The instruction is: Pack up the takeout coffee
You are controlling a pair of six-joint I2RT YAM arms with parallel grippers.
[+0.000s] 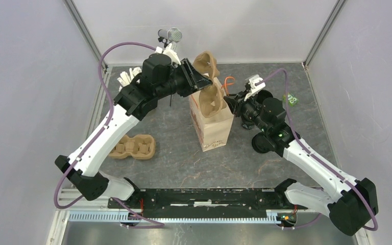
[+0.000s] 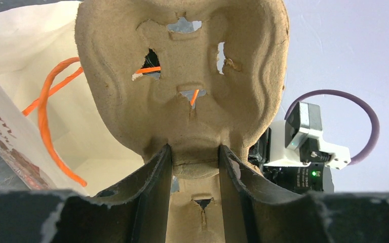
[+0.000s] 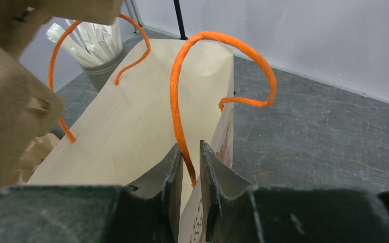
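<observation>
The brown paper bag (image 1: pixel 214 130) stands open mid-table, with orange handles (image 3: pixel 223 55). My left gripper (image 1: pixel 200 79) is shut on a moulded cardboard cup carrier (image 1: pixel 212 99) and holds it upright, its lower end still above the bag's mouth. In the left wrist view the carrier (image 2: pixel 182 76) is pinched between the fingers of my left gripper (image 2: pixel 195 149). My right gripper (image 1: pixel 230 104) is closing on the bag's right wall (image 3: pixel 223 147), beside a handle root, as the right wrist view (image 3: pixel 191 147) shows. A small black round thing (image 1: pixel 262 143) beside my right arm may be the coffee cup; I cannot tell.
A second cardboard carrier (image 1: pixel 132 147) lies flat at the left. A grey cup of white sticks (image 1: pixel 127 76) stands at the back left, also in the right wrist view (image 3: pixel 93 50). A small green packet (image 1: pixel 292 99) lies at the right.
</observation>
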